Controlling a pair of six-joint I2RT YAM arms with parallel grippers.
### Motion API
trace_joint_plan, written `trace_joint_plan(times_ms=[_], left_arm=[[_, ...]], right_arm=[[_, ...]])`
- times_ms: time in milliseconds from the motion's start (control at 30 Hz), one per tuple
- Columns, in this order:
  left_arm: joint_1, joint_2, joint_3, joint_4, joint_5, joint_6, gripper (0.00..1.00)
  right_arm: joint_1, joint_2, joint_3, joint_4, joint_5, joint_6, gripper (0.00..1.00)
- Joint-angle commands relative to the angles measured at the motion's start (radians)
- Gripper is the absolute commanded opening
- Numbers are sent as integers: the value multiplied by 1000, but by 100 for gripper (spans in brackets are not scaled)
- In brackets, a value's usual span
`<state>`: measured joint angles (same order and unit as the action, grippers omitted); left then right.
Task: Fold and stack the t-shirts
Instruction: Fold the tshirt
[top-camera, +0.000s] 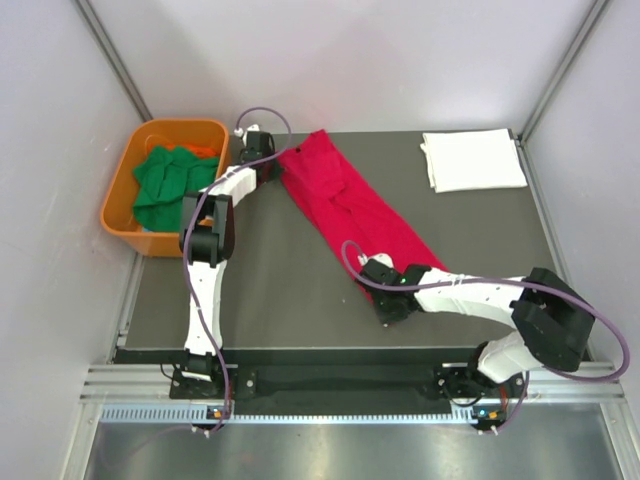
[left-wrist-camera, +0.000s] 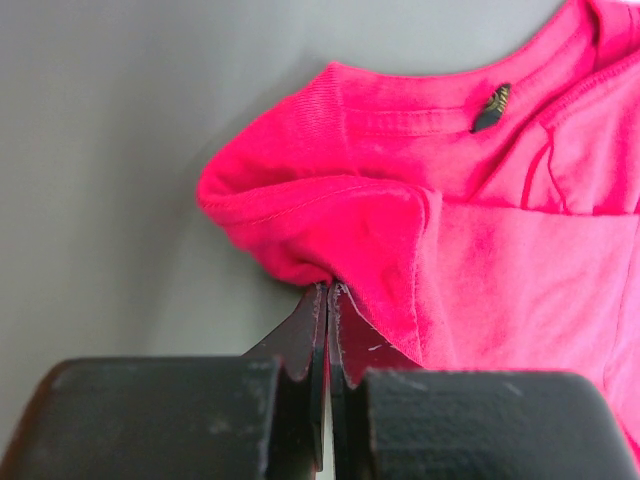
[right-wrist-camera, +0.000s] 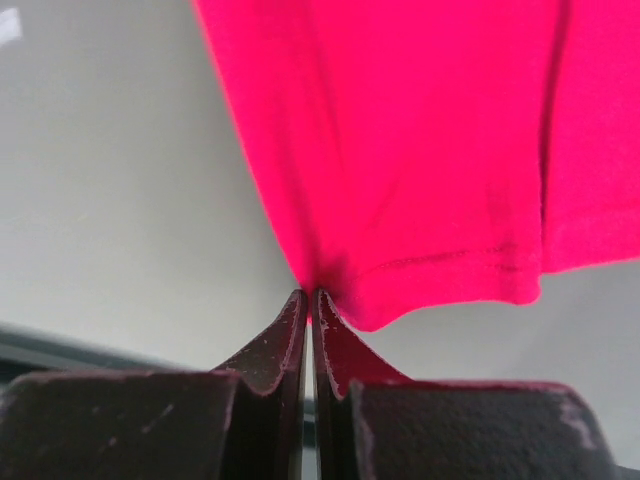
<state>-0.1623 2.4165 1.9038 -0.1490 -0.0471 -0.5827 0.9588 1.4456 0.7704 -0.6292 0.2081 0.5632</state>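
A bright red t-shirt (top-camera: 350, 205) lies stretched in a diagonal band across the dark table, from far left to near right. My left gripper (top-camera: 272, 163) is shut on the red t-shirt's (left-wrist-camera: 480, 230) shoulder edge near the collar; the pinch shows in the left wrist view (left-wrist-camera: 328, 288). My right gripper (top-camera: 378, 285) is shut on the hem corner of the red t-shirt (right-wrist-camera: 420, 150), pinched at the fingertips (right-wrist-camera: 310, 295). A folded white t-shirt (top-camera: 472, 160) lies at the far right of the table. Green t-shirts (top-camera: 168, 185) are bunched in the orange tub (top-camera: 125, 200).
The orange tub stands on the table's far left corner. Grey walls and metal frame posts close in the table on the left, right and back. The arm bases sit at the near rail (top-camera: 330, 385).
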Motion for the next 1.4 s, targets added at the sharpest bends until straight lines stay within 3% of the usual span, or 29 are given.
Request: trace_joint_plan(times_ms=[0, 333, 500, 700, 1067, 1367], left_arm=[[7, 33, 37, 39, 13, 15, 0], [10, 47, 75, 16, 12, 34, 0], [12, 64, 93, 71, 99, 34, 0], [12, 121, 191, 65, 67, 12, 0], [12, 257, 357, 141, 61, -80, 0], [10, 276, 397, 178, 78, -108, 0]], right_arm=[[81, 15, 64, 2, -52, 99, 0], [224, 58, 113, -1, -38, 251, 0], [241, 76, 145, 55, -38, 319, 0], [247, 133, 210, 94, -29, 386, 0], [259, 300, 420, 71, -25, 372, 0], [256, 418, 523, 91, -61, 368, 0]])
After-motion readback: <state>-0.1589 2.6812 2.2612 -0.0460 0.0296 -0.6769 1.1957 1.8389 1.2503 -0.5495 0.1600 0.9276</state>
